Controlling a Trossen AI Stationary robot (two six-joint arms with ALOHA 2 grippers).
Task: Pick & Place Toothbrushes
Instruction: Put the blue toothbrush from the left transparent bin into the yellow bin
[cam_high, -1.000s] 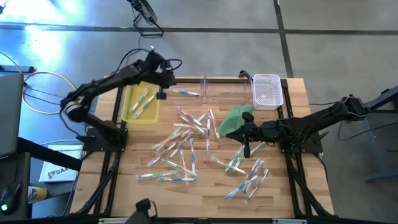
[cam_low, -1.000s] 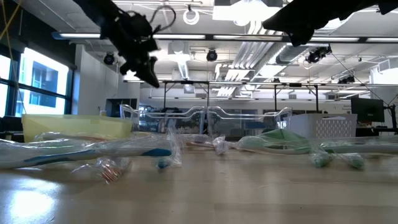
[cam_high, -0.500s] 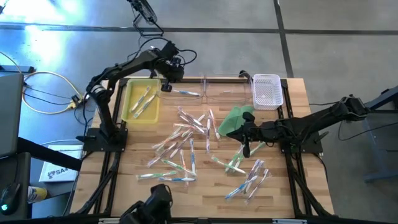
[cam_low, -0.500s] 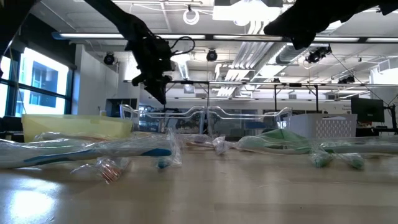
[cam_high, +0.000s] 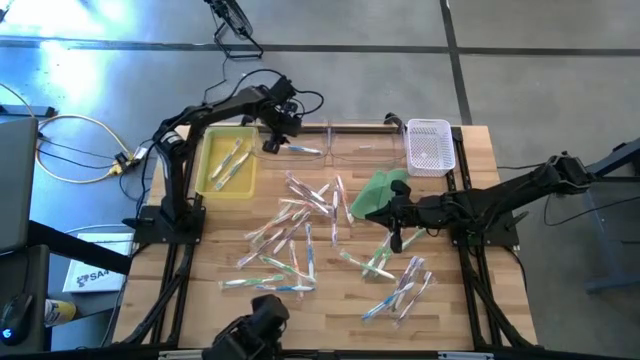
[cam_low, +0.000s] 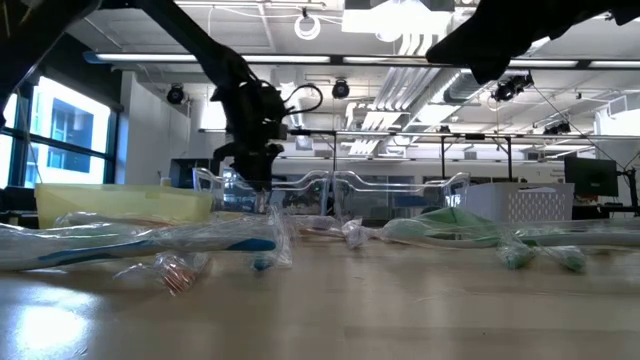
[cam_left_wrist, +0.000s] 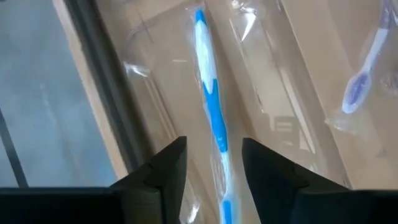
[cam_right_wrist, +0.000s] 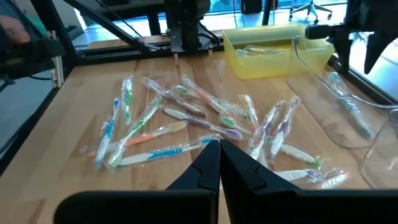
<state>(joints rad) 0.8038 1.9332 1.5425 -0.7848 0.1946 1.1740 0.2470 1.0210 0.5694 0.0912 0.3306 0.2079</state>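
Observation:
Many wrapped toothbrushes (cam_high: 305, 215) lie scattered over the middle of the wooden table, and a smaller group (cam_high: 400, 285) lies near the front right. A few more rest in the yellow bin (cam_high: 228, 165). One blue toothbrush (cam_left_wrist: 211, 112) lies flat in the clear tray (cam_high: 345, 150) at the far edge. My left gripper (cam_left_wrist: 214, 146) is open and low over that tray, one finger on each side of the blue toothbrush's neck; I cannot tell whether they touch its wrapper. My right gripper (cam_high: 397, 240) hangs shut and empty above the table, beside the green cloth (cam_high: 378, 192).
A white slotted basket (cam_high: 430, 147) stands at the far right corner, next to the clear tray. The yellow bin is at the far left. Bare wood shows along the near edge and at the left front.
My left gripper has gone from the yellow bin's far right corner toward the table's right edge and down, into the clear tray over the blue toothbrush. The blue toothbrush has stayed where it was.

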